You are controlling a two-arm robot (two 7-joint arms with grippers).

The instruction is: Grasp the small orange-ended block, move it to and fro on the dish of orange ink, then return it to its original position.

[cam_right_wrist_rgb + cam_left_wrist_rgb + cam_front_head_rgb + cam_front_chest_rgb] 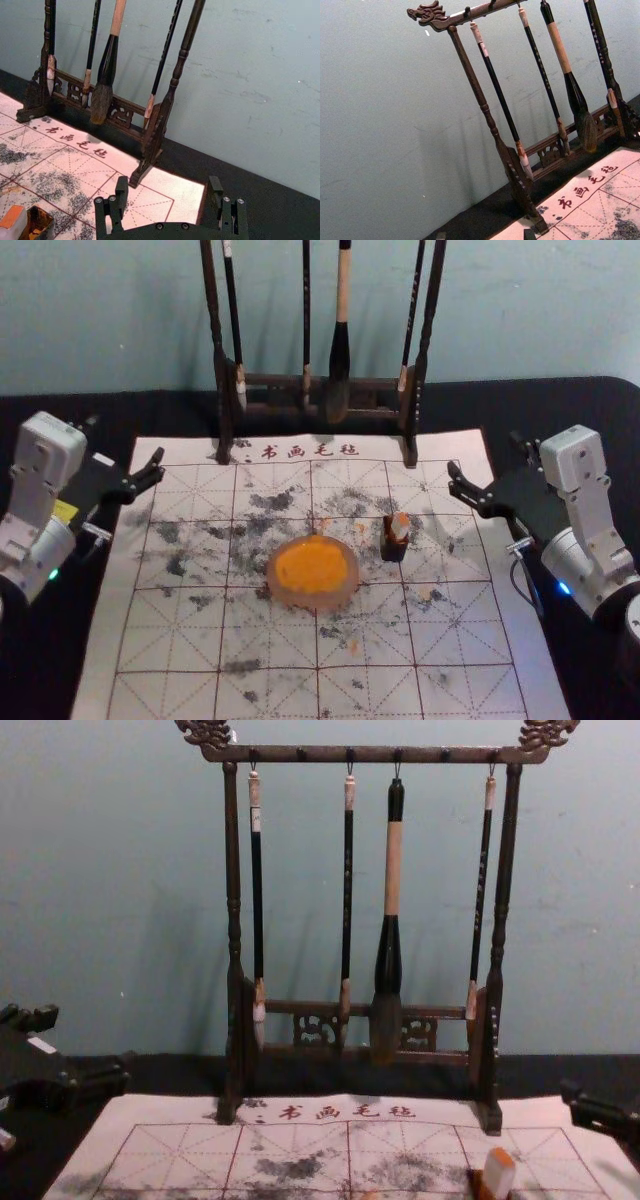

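- In the head view, you have the dish of orange ink (pixel 312 571) near the middle of the mat (pixel 480 635). The small orange-ended block (pixel 400 527) stands at about two o'clock from it, at a small dark holder (pixel 394 548); you can't tell if it sits inside or against it.
- Your right gripper (pixel 484 453) waits at between one and two o'clock from the block, fingers spread wide and nothing between them. Your left gripper (pixel 125 437) is at ten o'clock from the dish, also spread and empty, likely idle for this job.
- The left wrist view gives you the brush rack (pixel 522 192) beyond the mat.
- The right wrist view shows you the block's pale sides and orange end beside the holder's open mouth. Expect it light and fairly firm, slick where ink coats it.
- In the chest view, the block is at five o'clock from the rack, nearly upright, orange end up. Pinch its pale flanks just below the orange, gently, and lift straight so the holder doesn't tip.
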